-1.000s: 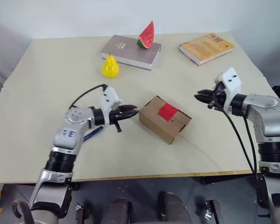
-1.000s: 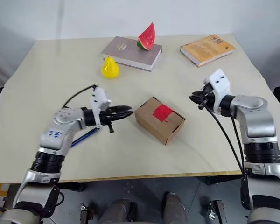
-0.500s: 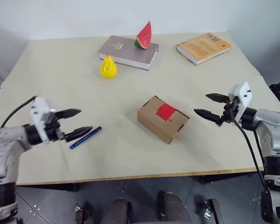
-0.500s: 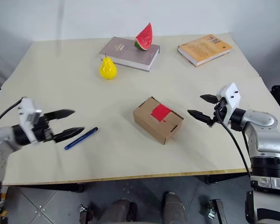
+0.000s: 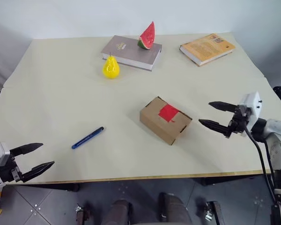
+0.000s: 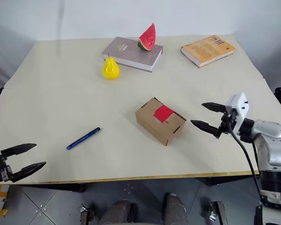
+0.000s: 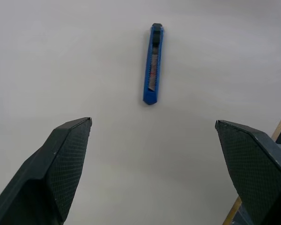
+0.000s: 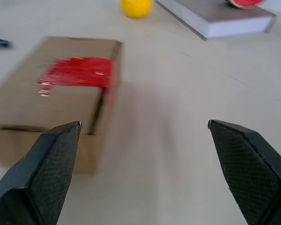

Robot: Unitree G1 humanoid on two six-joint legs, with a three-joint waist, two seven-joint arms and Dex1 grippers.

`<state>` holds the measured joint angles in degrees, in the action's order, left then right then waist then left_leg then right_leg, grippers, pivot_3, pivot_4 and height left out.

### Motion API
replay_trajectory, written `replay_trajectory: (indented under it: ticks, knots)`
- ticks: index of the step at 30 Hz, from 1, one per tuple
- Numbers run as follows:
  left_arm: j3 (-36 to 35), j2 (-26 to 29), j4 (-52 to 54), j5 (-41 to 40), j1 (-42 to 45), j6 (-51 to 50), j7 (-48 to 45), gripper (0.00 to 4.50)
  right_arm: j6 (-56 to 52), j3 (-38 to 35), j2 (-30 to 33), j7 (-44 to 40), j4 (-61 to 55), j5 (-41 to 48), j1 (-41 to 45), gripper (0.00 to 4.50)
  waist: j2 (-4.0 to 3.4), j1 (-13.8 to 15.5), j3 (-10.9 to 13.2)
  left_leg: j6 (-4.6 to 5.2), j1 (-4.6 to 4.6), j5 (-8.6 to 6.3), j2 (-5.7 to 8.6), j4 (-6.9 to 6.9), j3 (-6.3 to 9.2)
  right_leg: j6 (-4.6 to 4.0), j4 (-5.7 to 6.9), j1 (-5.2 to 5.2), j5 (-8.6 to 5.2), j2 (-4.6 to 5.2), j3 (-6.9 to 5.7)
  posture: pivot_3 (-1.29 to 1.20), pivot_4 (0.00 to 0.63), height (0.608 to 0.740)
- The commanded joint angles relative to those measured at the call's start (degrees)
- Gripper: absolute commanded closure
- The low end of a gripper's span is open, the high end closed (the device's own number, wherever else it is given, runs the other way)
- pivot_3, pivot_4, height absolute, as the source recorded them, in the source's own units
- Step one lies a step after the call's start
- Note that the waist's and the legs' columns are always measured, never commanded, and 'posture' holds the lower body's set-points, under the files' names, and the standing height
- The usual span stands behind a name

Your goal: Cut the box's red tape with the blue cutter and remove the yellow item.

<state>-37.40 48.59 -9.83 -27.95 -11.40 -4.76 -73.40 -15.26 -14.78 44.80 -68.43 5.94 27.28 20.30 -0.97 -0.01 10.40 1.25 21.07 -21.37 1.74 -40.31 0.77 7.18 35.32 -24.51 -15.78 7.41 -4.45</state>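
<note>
Both grippers empty, fingers spread wide.
The box (image 5: 166, 119) sits mid-bench, lid shut under the red tape (image 5: 168, 112); the cutter (image 5: 87, 138) lies nearer the front-left corner; left gripper (image 5: 32, 159) hovers over the front-left part; right gripper (image 5: 217, 115) near the right edge.

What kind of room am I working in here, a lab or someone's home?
Probably a lab or test room: one bare beige table against a plain white wall, grey tiled floor below, with staged props like a watermelon slice on a grey book.
</note>
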Motion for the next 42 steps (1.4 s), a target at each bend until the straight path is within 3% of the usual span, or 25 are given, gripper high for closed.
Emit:
replay_trajectory:
  ticks: [1,5,12,16,20,24,29,35,42]
  knots:
    - [1.52,0.88,-0.63,0.80,2.31,0.82,1.92,0.01,-1.64,-5.06,3.46,-6.23,-5.89,6.83,-3.96,0.00,0.01,0.20,0.00,0.04,0.00,0.00,0.03,0.00,0.02,0.01,-0.03,0.03,0.00,0.03,0.00,0.00,0.150,0.740]
    - [4.43,0.71,-1.60,1.69,5.14,1.50,2.50,0.01,-2.51,-6.94,4.81,-9.98,-7.88,10.71,-7.04,0.00,0.04,0.01,-0.01,0.06,-0.04,0.00,0.04,0.01,0.02,0.02,-0.02,0.06,0.01,0.04,0.01,0.00,0.150,0.740]
    - [15.35,-1.45,-7.77,6.06,15.05,4.75,3.10,0.01,-2.37,-6.11,2.57,-4.89,-9.56,10.86,-6.37,0.00,0.05,-0.03,-0.01,0.07,-0.22,0.01,0.10,0.06,-0.16,0.04,0.17,0.05,0.02,-0.01,-0.16,0.00,0.150,0.740]
    - [23.01,-2.92,-14.67,12.78,21.23,8.44,5.55,0.01,-2.54,-5.71,1.94,-3.47,-10.64,11.04,-6.30,0.00,0.08,0.02,0.00,0.13,-0.43,0.04,0.21,0.21,-0.41,0.06,0.28,0.05,0.03,-0.06,-0.15,0.00,0.150,0.740]
    - [26.33,-3.14,-20.17,16.82,25.02,11.43,8.83,0.01,-2.55,-6.11,1.57,-2.01,-11.35,11.36,-6.53,0.00,0.06,0.74,-0.03,0.25,-0.67,0.10,0.34,0.22,-0.57,0.12,0.30,0.22,0.06,0.05,-0.12,0.00,0.150,0.740]
    - [28.37,-2.81,-22.49,16.68,25.98,12.17,6.82,0.84,-2.85,-6.92,1.64,-0.81,-13.33,11.76,-8.54,0.00,0.04,1.22,-0.04,0.28,-0.92,0.13,0.33,0.22,-0.68,0.12,0.21,0.48,0.06,0.10,-0.06,0.00,0.150,0.740]
    - [29.54,-2.45,-21.79,15.86,25.72,11.65,5.02,2.25,-2.97,-7.32,2.30,-0.11,-13.83,12.03,-9.32,0.00,0.01,1.21,-0.05,0.27,-1.66,0.09,0.22,0.39,-0.70,0.10,-0.22,1.16,0.05,0.21,0.00,0.00,0.150,0.740]
    - [29.51,-2.30,-20.79,15.35,25.23,11.47,4.36,4.04,-2.96,-6.80,2.86,-0.12,-13.71,11.85,-8.13,0.00,-0.09,1.21,-0.11,0.24,-1.74,0.07,0.13,0.39,-0.77,0.07,-0.21,1.17,0.05,0.29,0.10,0.00,0.150,0.740]
    - [30.16,-0.69,-15.18,14.32,25.76,13.46,0.41,4.11,-6.76,-2.60,3.58,1.75,-19.05,11.93,-2.84,0.00,-0.08,1.15,-0.08,0.21,-1.73,0.02,0.08,0.41,-0.82,0.06,-0.26,1.12,0.05,0.29,0.14,0.00,0.150,0.740]
